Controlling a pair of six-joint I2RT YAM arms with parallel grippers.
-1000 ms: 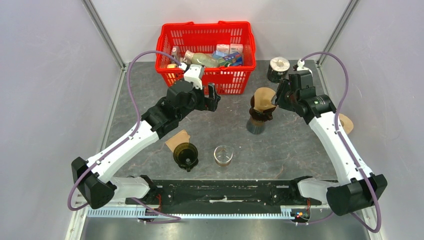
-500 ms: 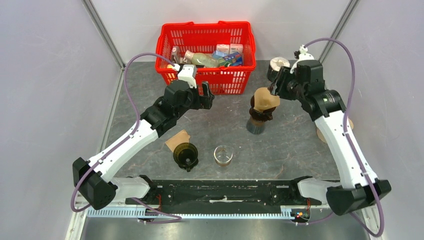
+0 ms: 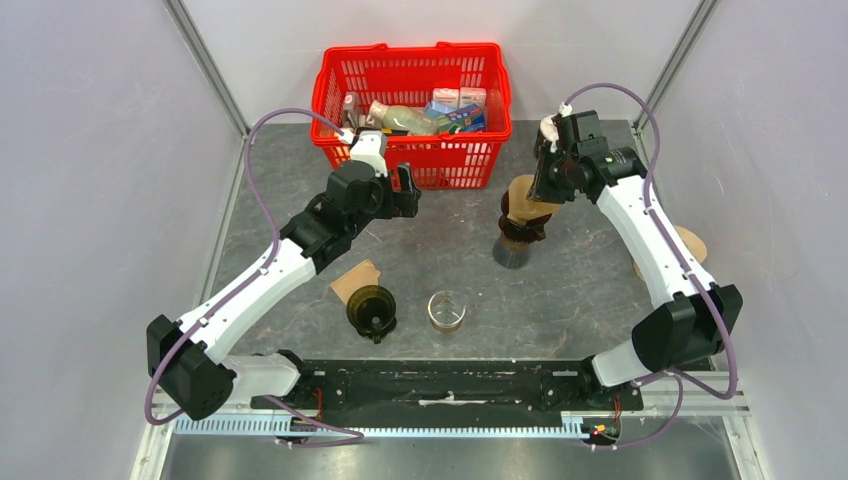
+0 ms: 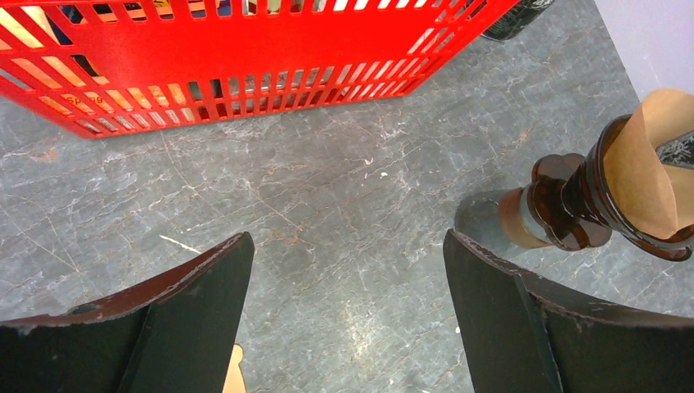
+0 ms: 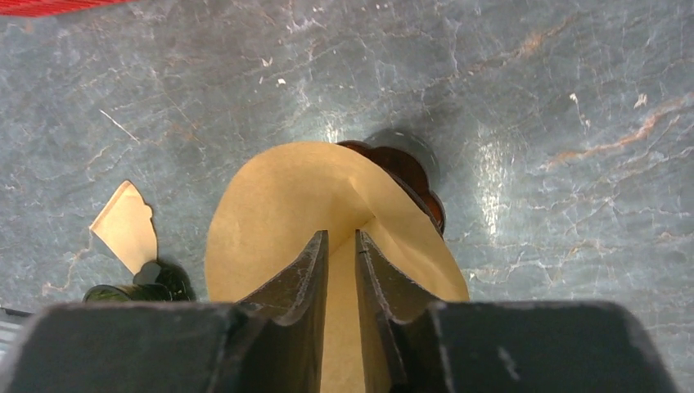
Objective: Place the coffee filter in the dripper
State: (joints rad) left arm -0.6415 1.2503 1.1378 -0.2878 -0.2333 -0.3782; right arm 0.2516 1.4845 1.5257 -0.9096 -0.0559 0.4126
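Observation:
The tan paper coffee filter [image 3: 522, 198] sits as an open cone in the dark brown dripper [image 3: 521, 229], which stands on a grey cup [image 3: 511, 253] at centre right. My right gripper [image 3: 543, 190] points down over the filter's far right rim. In the right wrist view its jaws [image 5: 339, 237] are nearly together with a thin slit, tips inside the filter [image 5: 270, 213], the dripper's rim [image 5: 413, 170] showing behind. My left gripper [image 3: 408, 190] is open and empty in front of the basket. The left wrist view [image 4: 348, 270] shows bare table between its fingers, with the dripper [image 4: 565, 205] and filter [image 4: 655, 164] at right.
A red basket [image 3: 410, 95] of groceries stands at the back. A spare filter [image 3: 357, 279], a dark round open vessel [image 3: 372, 309] and a small glass [image 3: 447, 310] sit near the front. More filters [image 3: 692, 243] lie at the right edge.
My right gripper shifted slightly left at the filter, pointing down. The left gripper drifted slightly to the left.

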